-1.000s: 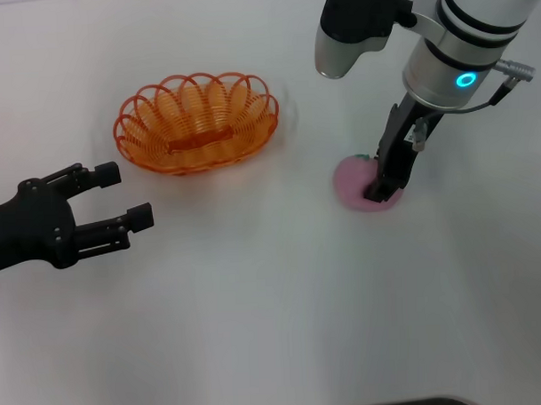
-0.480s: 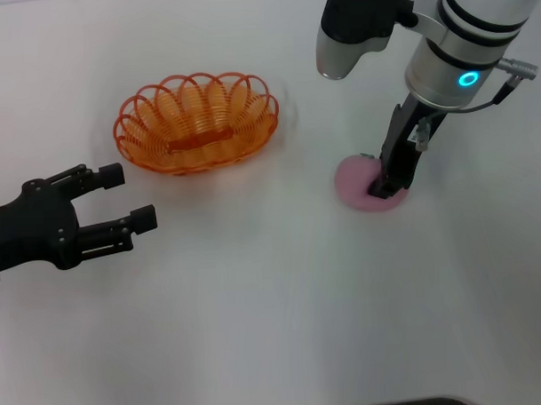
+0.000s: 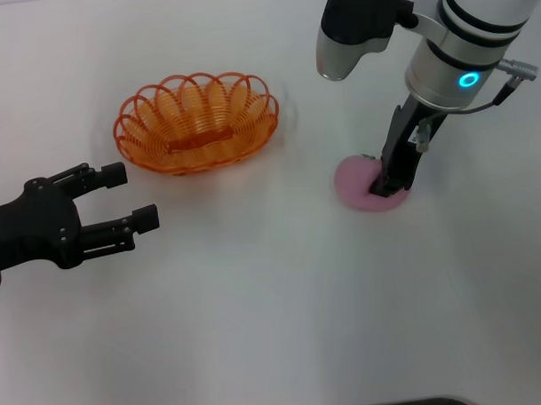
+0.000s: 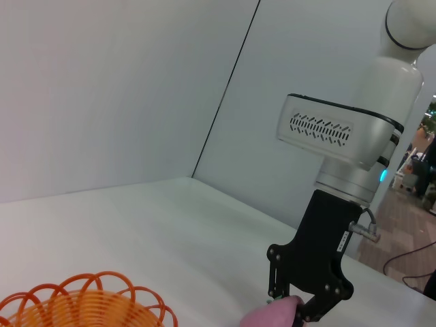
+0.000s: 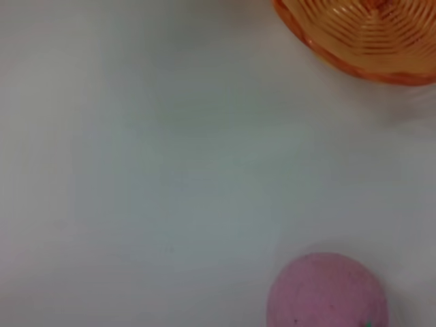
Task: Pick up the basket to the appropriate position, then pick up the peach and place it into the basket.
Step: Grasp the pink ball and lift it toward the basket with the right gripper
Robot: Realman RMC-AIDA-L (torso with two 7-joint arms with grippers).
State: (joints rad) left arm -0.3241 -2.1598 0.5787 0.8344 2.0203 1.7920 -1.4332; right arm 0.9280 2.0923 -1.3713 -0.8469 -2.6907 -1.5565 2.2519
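Overhead, the right gripper (image 3: 387, 188) stands fingers-down on the peach (image 3: 366, 183) at the right, pinching it on the white table (image 3: 274, 300); the basket (image 3: 197, 121) sits far left, with the left gripper (image 3: 121, 197) spread and idle nearer. From the left wrist, the black fingers (image 4: 327, 298) straddle the pink fruit; it looks soft and light, so a gentle pinch across its middle should suit. From the right wrist, peach and basket lie well apart.

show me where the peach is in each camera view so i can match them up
Head view: the peach lies on the table right of centre, under the right gripper.
Left wrist view: only its top shows at the bottom edge, by the right gripper.
Right wrist view: it sits at the lower right.
Shared landmark: the basket.
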